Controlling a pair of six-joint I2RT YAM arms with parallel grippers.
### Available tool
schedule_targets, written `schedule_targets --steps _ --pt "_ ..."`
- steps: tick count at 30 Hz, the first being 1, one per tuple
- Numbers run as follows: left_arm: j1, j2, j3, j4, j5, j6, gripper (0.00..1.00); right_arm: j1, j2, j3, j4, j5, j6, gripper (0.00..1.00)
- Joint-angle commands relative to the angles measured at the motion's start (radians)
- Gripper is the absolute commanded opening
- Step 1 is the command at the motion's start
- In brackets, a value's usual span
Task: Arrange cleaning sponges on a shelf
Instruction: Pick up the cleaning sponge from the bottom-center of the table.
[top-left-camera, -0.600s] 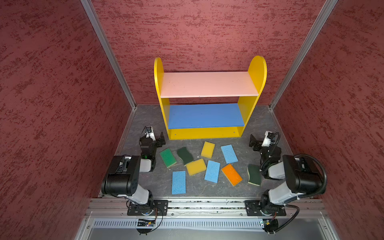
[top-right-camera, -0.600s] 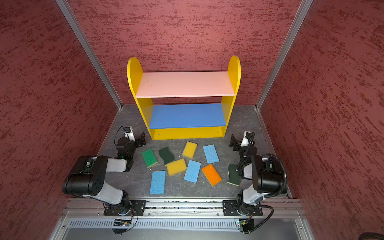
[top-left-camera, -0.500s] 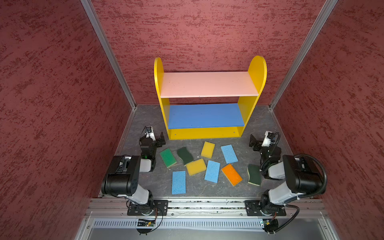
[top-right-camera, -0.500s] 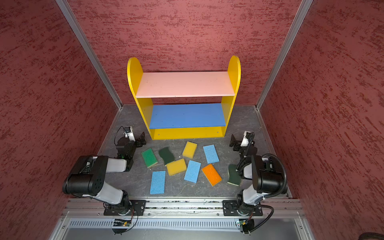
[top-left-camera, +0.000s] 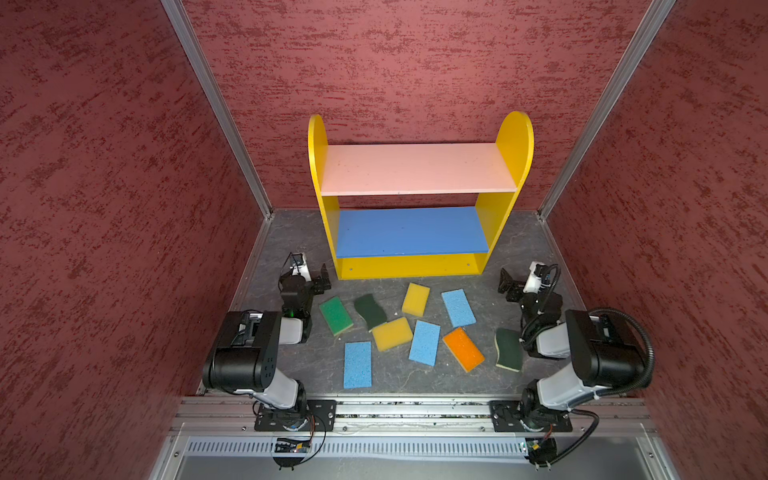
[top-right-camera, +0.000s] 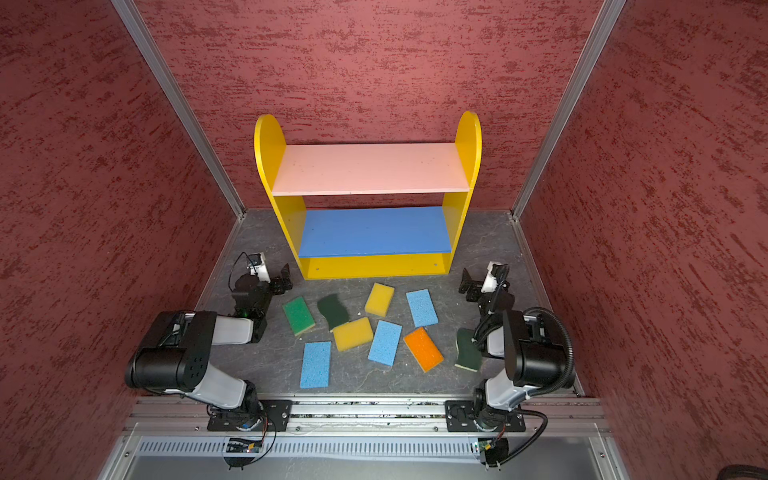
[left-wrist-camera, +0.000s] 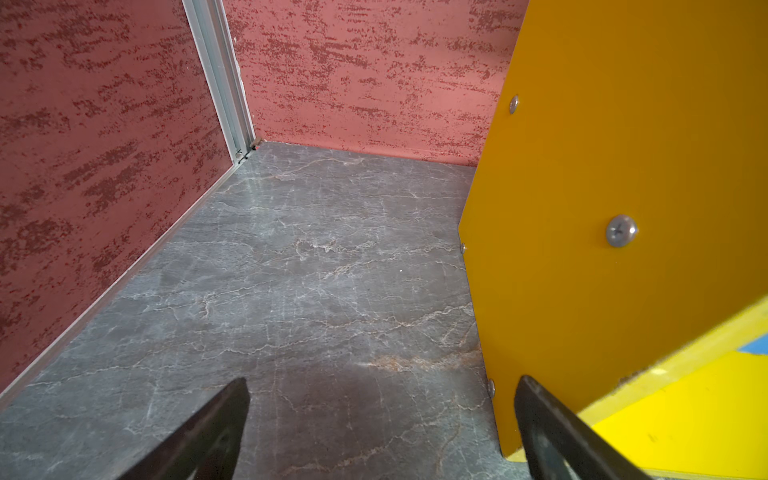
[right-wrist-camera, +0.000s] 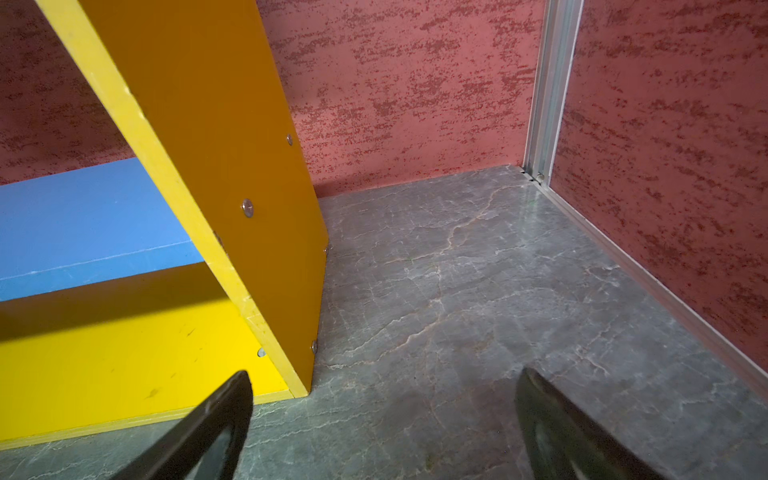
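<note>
The shelf stands at the back wall, with a pink top board, a blue middle board and a yellow base, all bare. Several sponges lie on the floor in front of it: bright green, dark green wavy, two yellow, three light blue, orange and another dark green. My left gripper hangs open by the shelf's left foot. My right gripper hangs open by its right foot. Neither holds anything.
Red textured walls close in the grey marbled floor on three sides, with metal posts in the back corners. A metal rail carrying both arm bases runs along the front edge.
</note>
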Motion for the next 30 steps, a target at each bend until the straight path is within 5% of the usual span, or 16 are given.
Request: schedule_targets --steps 1,26,30 --pt "0.002 -0.004 0.014 0.0 0.015 -0.006 0.99 0.007 -0.015 0.023 0.006 0.015 -0.025 0.99" --pt "0.002 -0.005 0.012 0.004 0.015 -0.005 0.99 0.015 -0.019 0.026 -0.004 0.005 -0.037 0.99" --pt "0.003 -0.069 0.063 -0.152 -0.006 -0.014 0.99 0.015 -0.044 0.042 -0.053 -0.025 -0.052 0.99"
